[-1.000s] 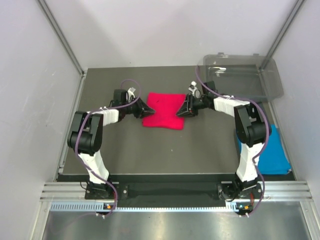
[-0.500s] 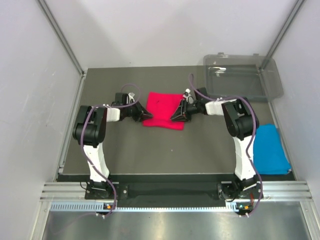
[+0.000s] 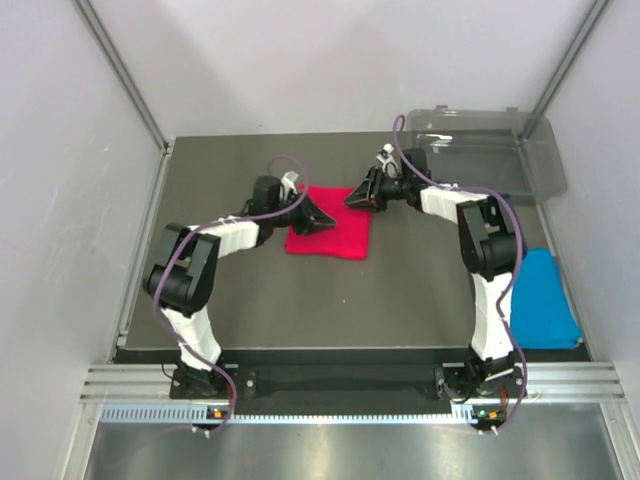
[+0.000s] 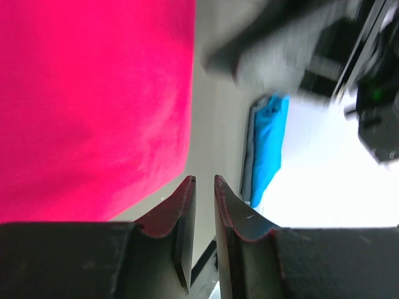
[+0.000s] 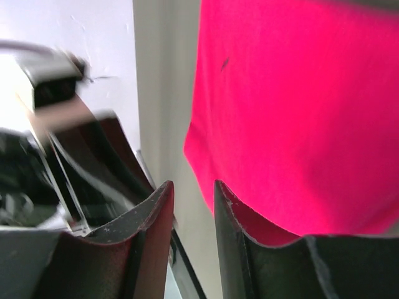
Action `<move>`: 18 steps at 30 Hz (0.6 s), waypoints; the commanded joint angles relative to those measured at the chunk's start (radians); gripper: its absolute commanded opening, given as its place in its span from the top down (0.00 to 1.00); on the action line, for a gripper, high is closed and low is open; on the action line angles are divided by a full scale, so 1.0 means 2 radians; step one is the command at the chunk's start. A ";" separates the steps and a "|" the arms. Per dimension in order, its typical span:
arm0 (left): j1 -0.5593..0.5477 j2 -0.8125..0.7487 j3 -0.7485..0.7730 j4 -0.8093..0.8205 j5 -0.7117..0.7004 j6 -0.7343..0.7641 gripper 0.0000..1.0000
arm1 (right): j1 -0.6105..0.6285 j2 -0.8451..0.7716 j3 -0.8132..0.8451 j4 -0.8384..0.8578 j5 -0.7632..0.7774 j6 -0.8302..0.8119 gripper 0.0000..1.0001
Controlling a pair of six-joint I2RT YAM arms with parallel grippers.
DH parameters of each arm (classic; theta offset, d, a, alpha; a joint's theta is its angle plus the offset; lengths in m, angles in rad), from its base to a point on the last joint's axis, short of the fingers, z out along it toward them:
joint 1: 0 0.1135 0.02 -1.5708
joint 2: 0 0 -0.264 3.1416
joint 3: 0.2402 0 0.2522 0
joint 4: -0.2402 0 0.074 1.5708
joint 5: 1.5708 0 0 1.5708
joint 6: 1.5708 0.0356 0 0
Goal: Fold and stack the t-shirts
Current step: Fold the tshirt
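One dark grey bench (image 3: 260,290) carries everything, with pale walls on three sides. At its far right corner sits a clear grey plastic tray (image 3: 500,165), which seems to hold nothing.

Next in size, the sky blue t-shirt (image 3: 540,310) lies folded in a neat rectangle at the bench's near right edge, just beside my right arm (image 3: 490,260) and well apart from the other shirt. The crimson-pink t-shirt (image 3: 335,235) lies flat as a rough rectangle about the middle of the bench, between my two arms.

My left arm (image 3: 190,275) reaches in from the left, and my left fingers (image 3: 325,221) are over the pink shirt's left part. They stand slightly apart with only a narrow slit between them, and nothing is in it. My right fingers (image 3: 351,199) are at the shirt's far edge, near its right corner, also a little parted and grasping nothing. Whether either pair touches the cloth I cannot tell.

Smallest of all, a dark speck (image 5: 223,61) marks the pink cloth in my right wrist view.
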 commanded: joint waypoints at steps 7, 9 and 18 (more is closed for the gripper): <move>-0.017 0.110 -0.064 0.159 0.004 -0.047 0.78 | -0.011 0.131 0.131 -0.007 0.016 -0.006 0.67; -0.016 0.110 -0.076 0.143 0.012 -0.036 0.78 | -0.018 0.140 0.158 -0.050 0.020 -0.022 0.67; -0.004 -0.023 -0.053 -0.043 0.006 0.077 0.77 | -0.053 0.148 0.273 -0.151 0.028 -0.061 0.64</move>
